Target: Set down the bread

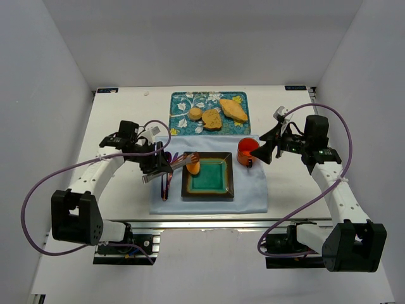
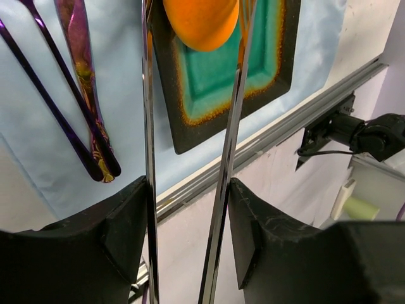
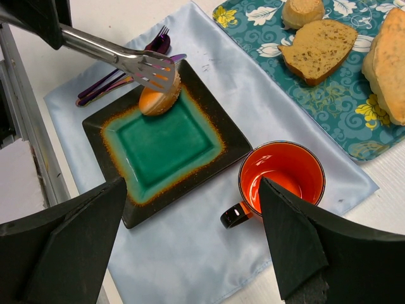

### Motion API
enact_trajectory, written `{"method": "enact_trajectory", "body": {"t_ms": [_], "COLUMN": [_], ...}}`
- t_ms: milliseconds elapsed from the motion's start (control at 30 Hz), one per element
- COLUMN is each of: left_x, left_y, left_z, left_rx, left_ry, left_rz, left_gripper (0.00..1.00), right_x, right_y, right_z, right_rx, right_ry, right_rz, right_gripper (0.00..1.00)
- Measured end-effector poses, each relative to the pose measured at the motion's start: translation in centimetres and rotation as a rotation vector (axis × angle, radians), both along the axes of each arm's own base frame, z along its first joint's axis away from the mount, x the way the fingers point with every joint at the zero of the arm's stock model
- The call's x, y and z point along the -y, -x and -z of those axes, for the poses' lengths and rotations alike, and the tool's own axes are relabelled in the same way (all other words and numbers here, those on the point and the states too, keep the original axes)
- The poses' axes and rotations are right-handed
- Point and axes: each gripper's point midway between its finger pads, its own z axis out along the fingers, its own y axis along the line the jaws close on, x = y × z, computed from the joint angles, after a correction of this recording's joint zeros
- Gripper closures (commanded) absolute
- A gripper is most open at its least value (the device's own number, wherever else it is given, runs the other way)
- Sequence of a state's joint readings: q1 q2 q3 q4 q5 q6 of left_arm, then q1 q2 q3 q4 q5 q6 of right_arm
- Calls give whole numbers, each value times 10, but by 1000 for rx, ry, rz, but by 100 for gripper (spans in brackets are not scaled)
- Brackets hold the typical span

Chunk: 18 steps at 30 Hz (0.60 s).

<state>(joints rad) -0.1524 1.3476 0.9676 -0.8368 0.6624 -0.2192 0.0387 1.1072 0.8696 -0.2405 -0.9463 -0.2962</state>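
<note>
Metal tongs (image 3: 107, 56) are held between the left fingers (image 2: 120, 234), and the orange roll (image 1: 193, 166) rests on the upper-left corner of the square plate (image 1: 207, 195), released. The right fingers (image 3: 63, 253) are spread, empty.

The left arm (image 1: 95, 178) and right arm (image 1: 338, 193) match — white tubular links between black joint housings, a purple cable (image 1: 23, 218) looping off each, matte black wedge-shaped fingers (image 3: 69, 247).
</note>
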Motion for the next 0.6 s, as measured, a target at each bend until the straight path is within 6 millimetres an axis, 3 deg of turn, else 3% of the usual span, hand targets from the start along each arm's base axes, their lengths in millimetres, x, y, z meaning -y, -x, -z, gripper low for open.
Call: {"method": "enact_trajectory", "body": {"t_ms": [333,500,600], "left_x": [-9,-12,-13], "left_y": [-43,-58,-81], "left_z": [-44,-52,-56], "left_rx": [160,206,263], "left_ry": [-71,-91,-112], "left_rz": [-73,-100,-108], "left_gripper": [40,45,46], "right_x": [0,0,0], "right_y": [0,0,0], "right_z": [0,0,0], "right_rx": [0,2,3], "right_ry": [0,1,0], "right_rz": [0,0,-1], "right_gripper": [11,11,11]}}
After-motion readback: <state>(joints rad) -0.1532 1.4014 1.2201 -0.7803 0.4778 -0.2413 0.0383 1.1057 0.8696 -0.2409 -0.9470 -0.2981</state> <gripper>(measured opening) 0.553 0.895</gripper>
